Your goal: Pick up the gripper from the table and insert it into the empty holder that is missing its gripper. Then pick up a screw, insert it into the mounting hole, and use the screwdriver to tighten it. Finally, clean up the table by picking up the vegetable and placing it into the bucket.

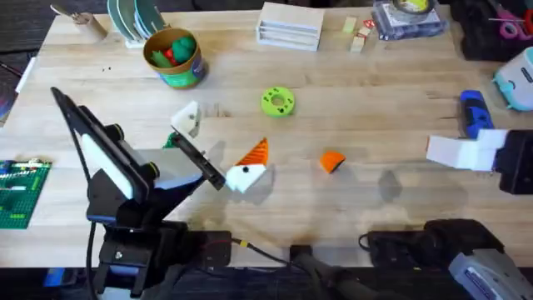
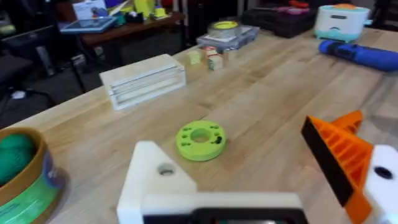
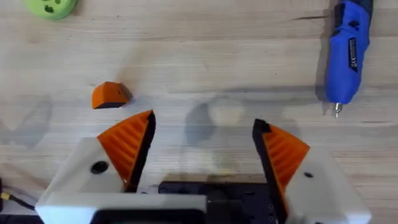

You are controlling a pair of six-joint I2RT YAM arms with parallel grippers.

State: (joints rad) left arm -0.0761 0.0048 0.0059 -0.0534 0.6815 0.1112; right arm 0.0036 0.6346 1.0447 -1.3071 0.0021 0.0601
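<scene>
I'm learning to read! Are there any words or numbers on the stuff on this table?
None can be read.
Bucket: printed outside, too blurred to read.
Blue screwdriver: a small mark, too small to read.
Clear box: a label, too blurred to read.

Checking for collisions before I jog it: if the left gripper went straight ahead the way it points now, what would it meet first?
Probably the lime-green disc, lying just ahead of the left gripper between its fingers' lines. Depth is unclear; it might pass above it.

Pale wooden table [image 1: 400,92], dark cluttered side table [image 2: 118,28] behind
</scene>
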